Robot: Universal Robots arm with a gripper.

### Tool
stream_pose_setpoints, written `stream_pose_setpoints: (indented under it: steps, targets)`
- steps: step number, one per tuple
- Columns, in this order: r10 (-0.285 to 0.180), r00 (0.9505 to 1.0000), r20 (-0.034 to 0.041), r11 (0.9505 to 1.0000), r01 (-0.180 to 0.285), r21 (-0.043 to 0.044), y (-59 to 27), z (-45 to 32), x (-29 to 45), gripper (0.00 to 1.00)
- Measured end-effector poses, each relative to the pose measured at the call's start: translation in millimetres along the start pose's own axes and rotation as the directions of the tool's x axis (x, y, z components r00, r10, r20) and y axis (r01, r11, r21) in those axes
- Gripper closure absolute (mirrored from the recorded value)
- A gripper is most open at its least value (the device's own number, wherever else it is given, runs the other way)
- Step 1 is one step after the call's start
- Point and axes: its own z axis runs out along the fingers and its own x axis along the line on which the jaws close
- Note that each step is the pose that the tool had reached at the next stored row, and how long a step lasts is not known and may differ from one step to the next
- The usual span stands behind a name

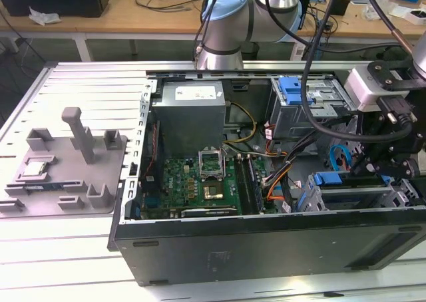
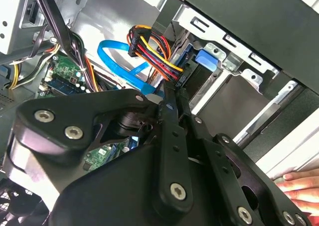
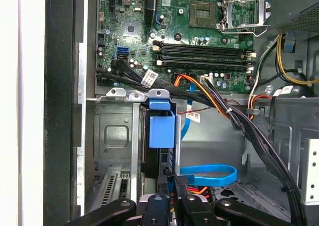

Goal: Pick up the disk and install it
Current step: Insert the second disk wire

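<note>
Second wrist view, a hand (image 2: 299, 186) at the case edge, first wrist view, fingers (image 3: 172, 183) clenched beside the disk (image 3: 161, 129).

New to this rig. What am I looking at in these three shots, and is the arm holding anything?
The exterior view is shot from off the arm: a robot arm reaches over an open computer case lying on a metal table, with a grey fixture on the exterior view's left. Both wrist views come from cameras riding on the arm. In the first wrist view the black end effector hangs at a drive cage, right by the disk, seen edge-on by its blue carrier and apparently seated in the cage. Whether it is gripped I cannot tell. The second wrist view also catches a person's hand by the case.
</note>
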Motion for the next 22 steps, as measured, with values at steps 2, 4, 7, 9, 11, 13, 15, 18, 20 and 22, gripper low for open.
stream_pose_setpoints:
  steps: [2, 4, 7, 9, 11, 13, 15, 18, 20, 22]
  targets:
    - [0.000, 1.0000, -0.0001, 1.0000, 0.000, 0.0000, 0.1, 0.3, 0.0, 0.84]
    - [0.000, 1.0000, -0.0001, 1.0000, 0.000, 0.0000, 0.2, 0.7, 0.1, 0.84]
    - [0.000, 1.0000, -0.0002, 1.0000, 0.000, -0.0001, 0.2, 1.9, 0.2, 0.84]
    - [0.000, 1.0000, -0.0001, 1.0000, 0.000, 0.0000, 0.3, 2.6, 0.3, 0.84]
    - [0.000, 1.0000, 0.0000, 1.0000, 0.000, -0.0001, 0.3, 2.9, 0.3, 0.84]
    - [0.000, 1.0000, 0.0000, 1.0000, 0.000, 0.0000, 0.3, 3.2, 0.3, 0.84]
    - [0.000, 1.0000, 0.0000, 1.0000, 0.000, 0.0000, 0.3, 3.2, 0.3, 0.84]
    - [0.000, 1.0000, 0.0000, 1.0000, 0.000, 0.0000, 0.3, 3.3, 0.3, 0.84]
    - [0.000, 1.0000, 0.0000, 1.0000, 0.000, -0.0001, 0.3, 3.3, 0.3, 0.84]
    - [0.000, 1.0000, 0.0001, 1.0000, 0.000, 0.0000, 0.3, 3.4, 0.3, 0.84]
